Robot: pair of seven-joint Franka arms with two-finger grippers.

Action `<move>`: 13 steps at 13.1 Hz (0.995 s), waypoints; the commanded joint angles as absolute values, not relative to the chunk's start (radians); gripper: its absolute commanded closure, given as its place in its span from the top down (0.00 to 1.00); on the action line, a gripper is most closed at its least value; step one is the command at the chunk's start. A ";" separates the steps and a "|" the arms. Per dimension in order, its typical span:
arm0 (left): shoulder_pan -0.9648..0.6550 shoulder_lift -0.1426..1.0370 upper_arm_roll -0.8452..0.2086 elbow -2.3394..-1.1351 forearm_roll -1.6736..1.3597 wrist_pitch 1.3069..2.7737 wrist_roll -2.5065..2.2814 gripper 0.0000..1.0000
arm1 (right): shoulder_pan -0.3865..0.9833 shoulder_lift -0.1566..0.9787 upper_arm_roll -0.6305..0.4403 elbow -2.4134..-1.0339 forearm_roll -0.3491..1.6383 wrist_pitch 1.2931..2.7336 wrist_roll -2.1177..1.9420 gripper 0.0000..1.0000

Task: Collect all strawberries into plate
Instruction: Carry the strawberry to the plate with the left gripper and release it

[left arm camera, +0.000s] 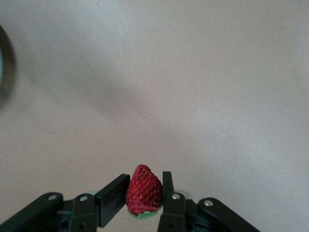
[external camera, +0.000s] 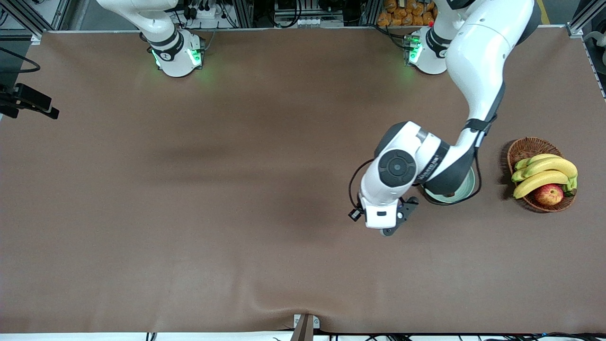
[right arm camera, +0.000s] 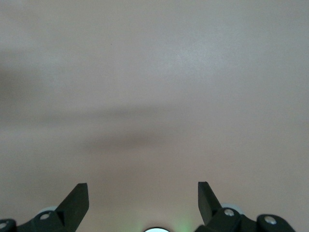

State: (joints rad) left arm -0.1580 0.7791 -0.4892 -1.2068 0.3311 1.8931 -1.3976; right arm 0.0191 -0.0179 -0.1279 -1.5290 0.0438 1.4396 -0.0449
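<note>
A small red strawberry (left arm camera: 144, 193) with a green leafy base is pinched between the two dark fingers of my left gripper (left arm camera: 145, 180), which is shut on it above bare brown table. In the front view the left hand (external camera: 390, 230) hangs over the table beside the plate (external camera: 470, 185). The plate is pale mint green and mostly covered by the left forearm. A dark curved bit of its rim (left arm camera: 4, 63) shows in the left wrist view. My right gripper (right arm camera: 142, 186) stands open over bare table with nothing between its fingers. The right arm waits by its base.
A brown wicker basket (external camera: 521, 149) stands toward the left arm's end of the table, beside the plate. It holds yellow bananas (external camera: 544, 173) and a red-yellow apple (external camera: 549, 194). The brown table cover has a wrinkle at its front edge (external camera: 265, 308).
</note>
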 commanded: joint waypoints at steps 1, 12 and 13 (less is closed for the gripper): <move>-0.111 0.718 -0.495 -1.252 0.322 1.846 -1.295 0.00 | 0.008 -0.008 -0.118 -1.505 0.061 1.428 -0.035 1.00; 0.127 0.503 -0.497 -1.538 0.316 1.835 -0.752 0.00 | 0.009 -0.008 -0.118 -1.505 0.060 1.428 -0.035 1.00; 0.152 0.470 -0.497 -1.596 0.318 1.865 -0.714 0.00 | 0.009 -0.008 -0.118 -1.505 0.060 1.428 -0.035 1.00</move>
